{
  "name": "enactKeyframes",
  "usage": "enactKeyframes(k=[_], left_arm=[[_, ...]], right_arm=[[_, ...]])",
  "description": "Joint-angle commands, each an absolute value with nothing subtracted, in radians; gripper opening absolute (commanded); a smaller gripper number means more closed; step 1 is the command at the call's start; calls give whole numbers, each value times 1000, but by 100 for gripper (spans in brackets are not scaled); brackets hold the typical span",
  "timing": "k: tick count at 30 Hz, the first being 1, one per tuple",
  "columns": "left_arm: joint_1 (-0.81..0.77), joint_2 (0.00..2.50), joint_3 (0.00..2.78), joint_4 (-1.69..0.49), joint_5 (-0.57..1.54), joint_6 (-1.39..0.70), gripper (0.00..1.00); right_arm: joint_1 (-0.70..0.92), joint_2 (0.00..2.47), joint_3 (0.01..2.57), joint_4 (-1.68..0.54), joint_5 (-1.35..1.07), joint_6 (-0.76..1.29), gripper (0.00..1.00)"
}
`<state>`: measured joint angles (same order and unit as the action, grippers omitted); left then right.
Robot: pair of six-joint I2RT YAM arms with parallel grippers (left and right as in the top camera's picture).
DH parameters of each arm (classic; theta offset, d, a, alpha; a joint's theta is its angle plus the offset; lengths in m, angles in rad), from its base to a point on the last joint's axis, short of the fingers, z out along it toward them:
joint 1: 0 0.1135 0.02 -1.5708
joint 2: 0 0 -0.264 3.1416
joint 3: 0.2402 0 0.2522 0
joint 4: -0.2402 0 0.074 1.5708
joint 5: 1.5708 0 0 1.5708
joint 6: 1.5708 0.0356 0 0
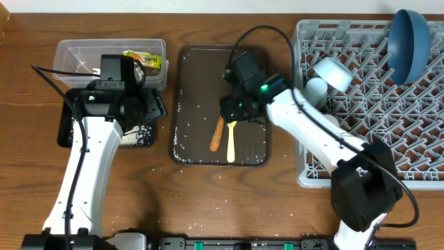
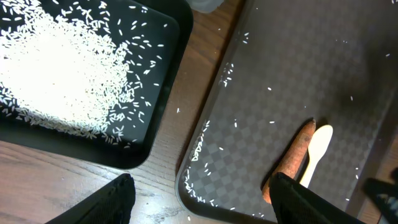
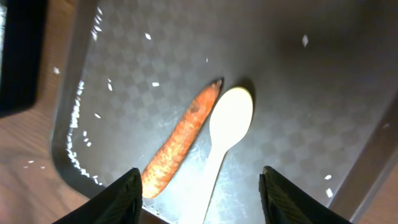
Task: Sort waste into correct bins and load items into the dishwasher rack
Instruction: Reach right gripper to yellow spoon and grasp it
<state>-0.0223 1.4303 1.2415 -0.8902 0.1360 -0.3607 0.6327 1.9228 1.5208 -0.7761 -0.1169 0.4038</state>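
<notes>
Spoon (image 3: 225, 127), pale yellow, lies just beside the brown stick (image 3: 177, 144) in a brown tray (image 3: 298, 93); rice (image 2: 56, 74) fills the black tray (image 2: 169, 74); we see left gripper (image 2: 205, 194) and right gripper (image 3: 205, 196) apart.

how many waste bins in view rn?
2. Clear tub, top left of the overhead view, with a wrapper inside; black tray just below it there, holding rice. No other seems hidden.

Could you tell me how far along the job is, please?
Done: plate and bowl in the rack, wrapper in the clear tub, rice in the black tray. In hand: right gripper, open, above spoon and sausage stick. Left: both, plus stray grains on the serving tray.
</notes>
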Motion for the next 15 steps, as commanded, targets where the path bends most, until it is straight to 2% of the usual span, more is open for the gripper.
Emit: enactKeyframes(k=[1,15], left_arm=[[-18,1425,1242,-890,138,-341,72],[-18,1425,1242,-881,138,-341,72]], right_arm=[[674,1945,1522,-798,38,508,57],[726,2045,1463,-812,64,572,46]])
